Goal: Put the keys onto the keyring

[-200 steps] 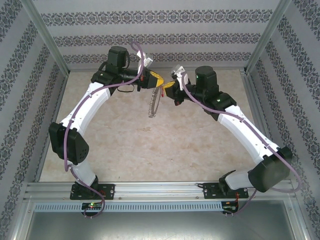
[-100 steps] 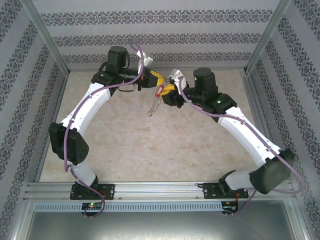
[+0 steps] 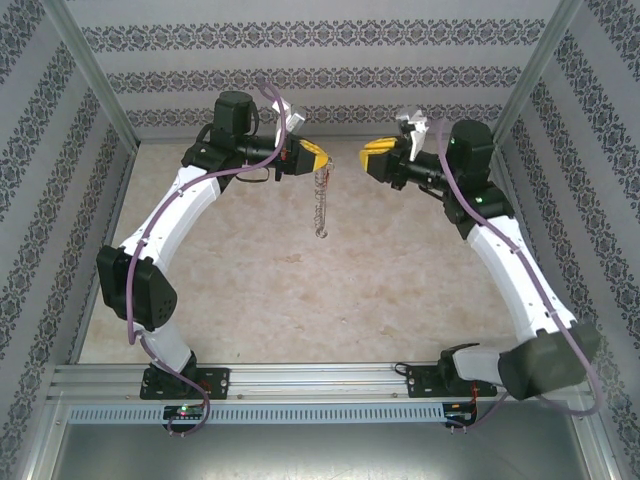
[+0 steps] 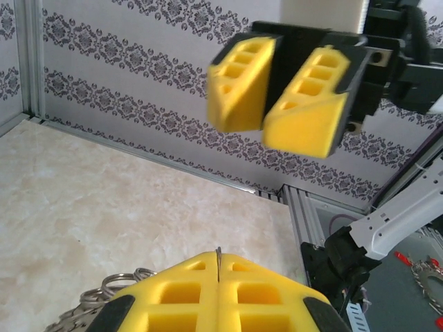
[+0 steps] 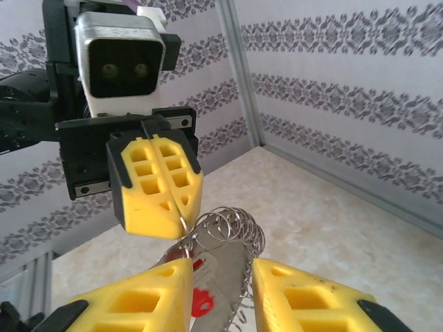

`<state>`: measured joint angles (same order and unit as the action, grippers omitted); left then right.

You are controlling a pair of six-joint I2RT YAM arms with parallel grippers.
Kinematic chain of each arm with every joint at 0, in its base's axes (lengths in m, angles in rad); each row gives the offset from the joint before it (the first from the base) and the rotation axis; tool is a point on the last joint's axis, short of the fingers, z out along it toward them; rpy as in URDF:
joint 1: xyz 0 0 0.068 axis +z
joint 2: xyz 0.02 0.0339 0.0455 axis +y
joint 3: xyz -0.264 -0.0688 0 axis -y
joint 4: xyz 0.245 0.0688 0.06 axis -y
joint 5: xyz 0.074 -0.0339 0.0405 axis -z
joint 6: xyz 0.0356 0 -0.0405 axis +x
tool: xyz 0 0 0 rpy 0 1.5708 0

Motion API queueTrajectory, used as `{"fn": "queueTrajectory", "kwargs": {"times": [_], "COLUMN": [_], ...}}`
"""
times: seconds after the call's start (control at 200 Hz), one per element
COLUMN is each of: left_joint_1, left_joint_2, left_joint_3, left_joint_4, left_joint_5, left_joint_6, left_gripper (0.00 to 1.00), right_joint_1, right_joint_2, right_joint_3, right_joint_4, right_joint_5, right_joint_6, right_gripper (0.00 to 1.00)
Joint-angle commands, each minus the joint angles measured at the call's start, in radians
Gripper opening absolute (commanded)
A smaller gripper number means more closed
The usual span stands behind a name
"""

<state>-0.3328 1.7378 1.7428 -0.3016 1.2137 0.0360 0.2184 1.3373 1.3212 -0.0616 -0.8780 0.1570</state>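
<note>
**Inspector:** Left gripper (image 3: 320, 157)?
**Operator:** Upper centre of the top view. It is clamping the top of the keyring (image 3: 321, 205), and the ring is dangling straight below.
**Inspector:** Right gripper (image 3: 366, 158)?
**Operator:** Facing it from the right, jaws standing apart, gripping nothing.
**Inspector:** Key (image 5: 201, 301)?
**Operator:** Its red head is hanging against the ring, bottom centre of the right wrist view.

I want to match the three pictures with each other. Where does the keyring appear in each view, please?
Top external: the keyring hangs in the upper middle, just under the left end effector.
Left wrist: the keyring is at the bottom left, beside the left end effector.
Right wrist: the keyring is in the middle, hanging from the left end effector.
Shared landmark: the yellow left end effector, shut on the keyring.
</note>
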Motion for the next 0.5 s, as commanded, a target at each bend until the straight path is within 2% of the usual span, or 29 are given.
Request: {"fn": "queueTrajectory", "kwargs": {"times": [0.0, 0.19, 0.495], "left_joint_1": [-0.003, -0.002, -0.002], "left_joint_2": [-0.050, -0.054, -0.057], "left_joint_3": [-0.003, -0.011, -0.009], "left_joint_4": [0.055, 0.084, 0.092], "left_joint_5": [0.048, 0.038, 0.049], "left_joint_6": [-0.007, -0.027, -0.028], "left_gripper": [0.00, 0.00, 0.00], "right_joint_1": [0.009, 0.046, 0.061], "right_joint_2": [0.033, 0.037, -0.040], "right_joint_3": [0.045, 0.006, -0.150], "right_joint_4": [0.068, 0.084, 0.120], "right_joint_5": [-0.110, -0.096, 0.037], "right_joint_6": [0.064, 0.065, 0.092], "right_gripper": [0.29, 0.39, 0.40]}}
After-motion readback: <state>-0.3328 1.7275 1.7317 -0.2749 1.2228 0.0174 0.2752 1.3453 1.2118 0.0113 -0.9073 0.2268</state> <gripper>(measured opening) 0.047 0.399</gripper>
